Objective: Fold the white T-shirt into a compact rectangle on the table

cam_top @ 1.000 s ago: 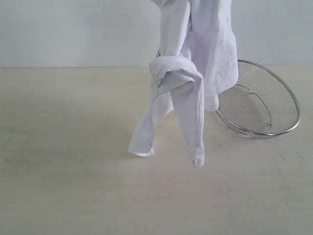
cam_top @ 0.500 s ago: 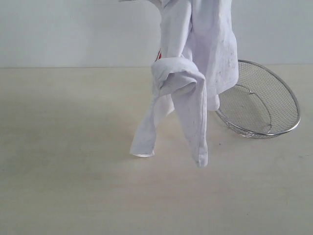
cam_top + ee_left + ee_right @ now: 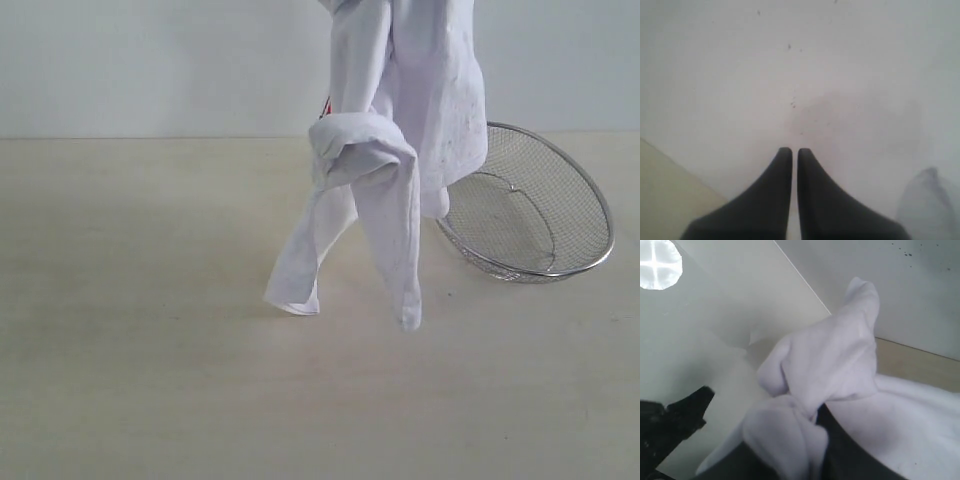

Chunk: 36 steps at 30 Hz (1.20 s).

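White T-shirt [image 3: 420,110] hangs bunched, tails at or just off the table [image 3: 150,380], wire basket [image 3: 560,215] behind. R gripper [image 3: 807,432] pinches a cloth wad; L gripper [image 3: 795,152] jaws pressed together, hold unclear. Prob pre-fold step: next, lay it flat

L hand [image 3: 794,150], black tapered fingers [image 3: 767,200], prob. matte

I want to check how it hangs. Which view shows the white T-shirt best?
Exterior view: the white T-shirt hangs bunched over the table. Left wrist shows mostly the pale wall; right wrist, a bunched fold.
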Tool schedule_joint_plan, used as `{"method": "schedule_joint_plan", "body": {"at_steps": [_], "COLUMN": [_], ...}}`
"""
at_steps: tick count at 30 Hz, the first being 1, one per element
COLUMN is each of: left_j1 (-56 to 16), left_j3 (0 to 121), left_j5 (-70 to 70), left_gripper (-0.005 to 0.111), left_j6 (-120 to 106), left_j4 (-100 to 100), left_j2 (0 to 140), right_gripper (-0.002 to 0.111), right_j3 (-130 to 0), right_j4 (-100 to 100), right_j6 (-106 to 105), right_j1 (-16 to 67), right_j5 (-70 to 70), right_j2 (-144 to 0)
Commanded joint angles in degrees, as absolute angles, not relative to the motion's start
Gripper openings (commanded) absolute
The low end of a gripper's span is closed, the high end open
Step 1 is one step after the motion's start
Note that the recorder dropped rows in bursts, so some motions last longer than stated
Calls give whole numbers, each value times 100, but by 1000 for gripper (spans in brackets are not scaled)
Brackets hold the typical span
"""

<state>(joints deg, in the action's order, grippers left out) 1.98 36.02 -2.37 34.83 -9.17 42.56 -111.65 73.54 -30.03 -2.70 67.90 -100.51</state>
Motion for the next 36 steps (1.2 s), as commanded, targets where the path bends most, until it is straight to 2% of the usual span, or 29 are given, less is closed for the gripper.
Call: {"method": "schedule_joint_plan", "body": {"at_steps": [1, 5, 11, 19, 25, 32, 34, 36], "left_j1": [153, 153, 486, 794, 372, -308, -396, -452], "left_j3": [5591, 6766, 7862, 9072, 9566, 9778, 9831, 9882], "left_j5": [1221, 2307, 4307, 6996, 6996, 6996, 6996, 6996], "left_gripper": [4, 4, 4, 4, 4, 5, 11, 24], "left_j6": [2559, 120, -3602, -5441, -5790, -6178, -6264, -6262], "left_j4": [-755, -2624, -5795, -7618, -8233, -8725, -8749, -8773], "left_j2": [6530, 7869, 9587, 11794, 12883, 13369, 13381, 13381], "right_gripper": [0, 0, 0, 0, 0, 0, 0, 0], "right_j3": [-11200, -11200, -11200, -11200, -11200, -11200, -11200, -11200], "right_j4": [7367, 7178, 7180, 7167, 7167, 7167, 7167, 7156], "right_j6": [-3103, -3114, -3114, -3210, -3282, -3338, -3338, -3338], "right_j1": [-276, -276, -276, -276, -276, -276, -276, -276], "right_j5": [6812, 6832, 6814, 6846, 6846, 6846, 6846, 6857], "right_j2": [-9969, -9985, -10051, -10063, -10063, -10063, -10063, -10063]}}
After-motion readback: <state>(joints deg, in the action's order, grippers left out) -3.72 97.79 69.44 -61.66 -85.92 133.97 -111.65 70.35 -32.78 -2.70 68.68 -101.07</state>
